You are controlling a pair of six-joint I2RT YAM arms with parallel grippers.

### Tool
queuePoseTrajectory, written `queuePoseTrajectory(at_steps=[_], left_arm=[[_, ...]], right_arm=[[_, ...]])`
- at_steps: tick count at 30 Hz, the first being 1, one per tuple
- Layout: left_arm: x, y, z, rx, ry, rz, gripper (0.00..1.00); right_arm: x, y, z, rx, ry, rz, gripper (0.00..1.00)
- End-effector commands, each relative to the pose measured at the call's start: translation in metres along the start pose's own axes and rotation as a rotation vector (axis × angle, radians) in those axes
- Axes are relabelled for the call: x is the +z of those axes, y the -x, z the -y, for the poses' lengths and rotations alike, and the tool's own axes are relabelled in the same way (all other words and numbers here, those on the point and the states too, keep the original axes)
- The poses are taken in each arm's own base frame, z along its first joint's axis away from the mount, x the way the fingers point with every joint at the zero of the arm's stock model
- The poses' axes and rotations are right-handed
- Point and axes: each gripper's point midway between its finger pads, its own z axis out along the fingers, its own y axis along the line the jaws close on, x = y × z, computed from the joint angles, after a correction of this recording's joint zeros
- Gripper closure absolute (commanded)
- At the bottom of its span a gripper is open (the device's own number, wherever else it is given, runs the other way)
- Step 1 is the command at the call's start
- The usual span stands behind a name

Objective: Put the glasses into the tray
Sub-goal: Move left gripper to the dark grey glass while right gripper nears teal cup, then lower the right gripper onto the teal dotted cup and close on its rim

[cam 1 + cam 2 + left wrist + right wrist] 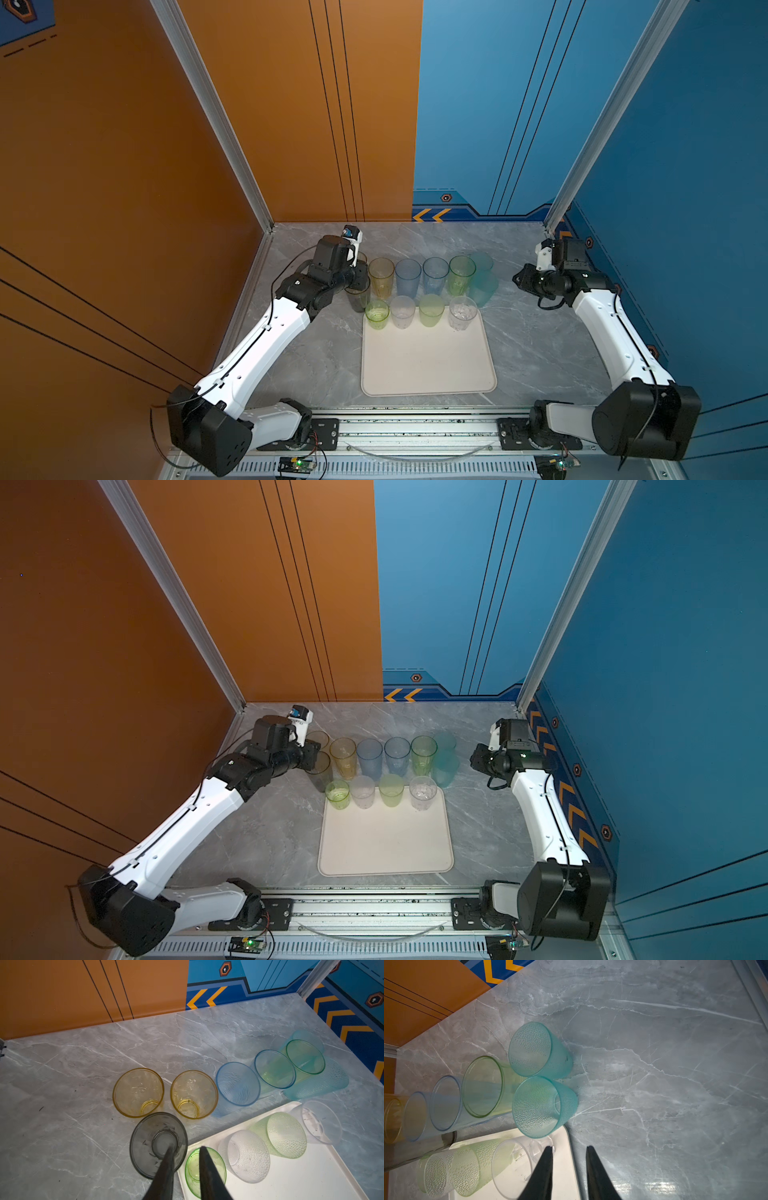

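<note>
Cream tray is lying nearest on the grey counter, with four short glasses standing along its far edge. Just beyond it, tall glasses in yellow, blue, green and teal are standing in a row on the counter. The left claw is hanging narrowly spread above the grey glass, off the tray's far left corner. The right claw is hovering spread and empty, right of the teal pair.

cream tray, dimpled teal glasses
</note>
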Motion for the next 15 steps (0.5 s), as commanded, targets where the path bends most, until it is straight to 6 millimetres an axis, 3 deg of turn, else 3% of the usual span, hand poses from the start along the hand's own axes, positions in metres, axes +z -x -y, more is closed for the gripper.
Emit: queuePoseTrajectory(at_steps=[1, 15], left_arm=[[-0.003, -0.009, -0.014, -0.024, 0.038, -0.008, 0.76], [0.004, -0.021, -0.026, -0.041, 0.059, -0.039, 0.76]], right_arm=[[0.010, 0.011, -0.002, -0.036, -0.030, -0.016, 0.75], [0.065, 0.032, -0.017, -0.115, -0.079, -0.129, 0.81]])
